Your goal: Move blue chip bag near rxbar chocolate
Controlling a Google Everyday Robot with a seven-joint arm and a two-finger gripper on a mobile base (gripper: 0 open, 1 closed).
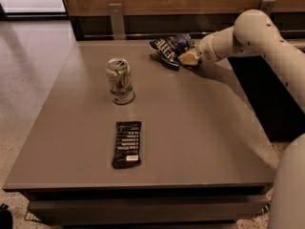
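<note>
The crinkled dark navy-blue foil chip bag with white lettering lies at the far edge of the grey table, right of centre. The robot's pale hand is against the bag's right end, reaching in from the right. The hand is pressed together, but whether it is pinching the foil cannot be told from here. That is the first risk: a hold on only the thin, slippery edge of the bag could let go partway, dropping it short of the goal. A nudge rather than a grasp could push the bag off the far edge. The slim flat black bar wrapper with white text lies well apart, close to the near edge and left of centre. The upright silver-green drink can stands between the two, a little left of the straight path. A low carry or a swinging bag could clip the can and tip it. Setting down too hard or too close could shove the light bar toward the near edge.
</note>
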